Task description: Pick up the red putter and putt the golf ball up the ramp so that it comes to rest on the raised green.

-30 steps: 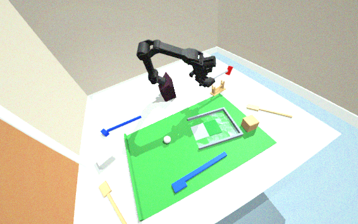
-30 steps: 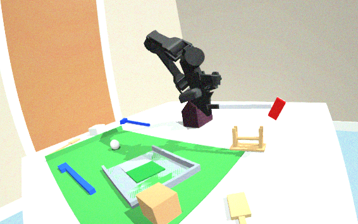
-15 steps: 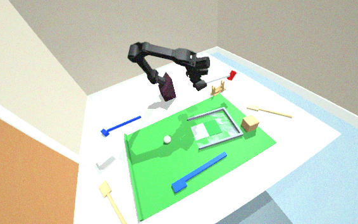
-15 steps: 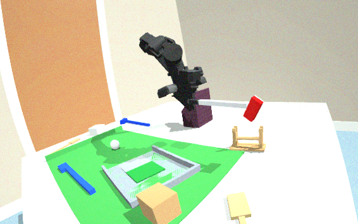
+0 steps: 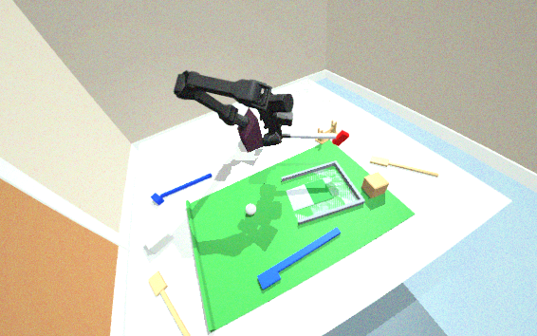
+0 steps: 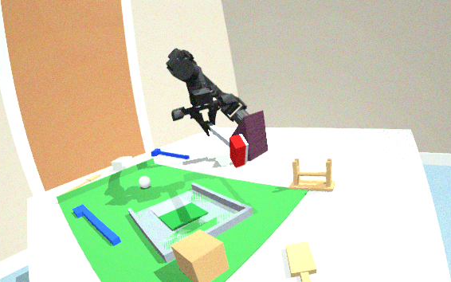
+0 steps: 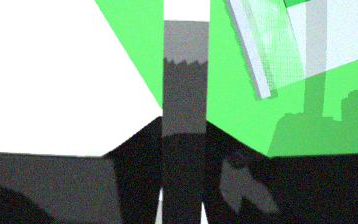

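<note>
My gripper (image 5: 276, 138) (image 6: 207, 128) (image 7: 179, 124) is shut on the grey shaft of the red putter and holds it in the air over the far edge of the green mat (image 5: 236, 285) (image 6: 262, 191). The shaft (image 5: 307, 137) (image 6: 220, 137) (image 7: 184, 90) points away from the arm, and the red putter head (image 5: 341, 138) (image 6: 238, 150) is at its far end. The white golf ball (image 5: 250, 209) (image 6: 144, 182) lies on the mat, well apart from the putter. The raised green (image 5: 319, 185) (image 6: 182, 215) sits inside a grey frame (image 5: 324, 213) (image 6: 222, 199) (image 7: 250, 55).
A blue putter (image 5: 181, 188) (image 6: 170, 154) lies on the white table and a blue bar (image 5: 298, 258) (image 6: 96, 224) on the mat. A tan cube (image 5: 375, 185) (image 6: 200, 256), tan putters (image 5: 404, 166) (image 5: 165, 294) (image 6: 301, 259), a wooden stand (image 5: 327, 129) (image 6: 311, 174) and a purple block (image 5: 251, 130) (image 6: 254, 135) are nearby.
</note>
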Available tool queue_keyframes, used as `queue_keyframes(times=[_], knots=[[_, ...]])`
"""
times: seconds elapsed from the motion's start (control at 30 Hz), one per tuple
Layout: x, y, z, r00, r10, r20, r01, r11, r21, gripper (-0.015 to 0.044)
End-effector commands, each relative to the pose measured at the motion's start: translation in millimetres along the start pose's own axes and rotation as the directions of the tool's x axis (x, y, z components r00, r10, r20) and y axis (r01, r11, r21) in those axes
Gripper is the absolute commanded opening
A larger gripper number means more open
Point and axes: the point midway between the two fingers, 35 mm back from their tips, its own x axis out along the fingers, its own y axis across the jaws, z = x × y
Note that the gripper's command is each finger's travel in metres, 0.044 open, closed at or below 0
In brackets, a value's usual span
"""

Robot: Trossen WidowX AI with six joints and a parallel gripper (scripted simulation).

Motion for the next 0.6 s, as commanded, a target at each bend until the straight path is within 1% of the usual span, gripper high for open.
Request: queue_keyframes(times=[0.0, 0.27, 0.57], knots=[[-6.2, -10.8, -18.9, 1.0, -0.016, -0.009, 0.017, 0.993, 0.114, 0.0], [-15.6, -32.7, -60.5, 0.999, -0.036, -0.033, 0.045, 0.937, 0.347, 0.0], [-25.5, -50.4, -112.7, 0.995, -0.06, -0.075, 0.092, 0.81, 0.579, 0.0]])
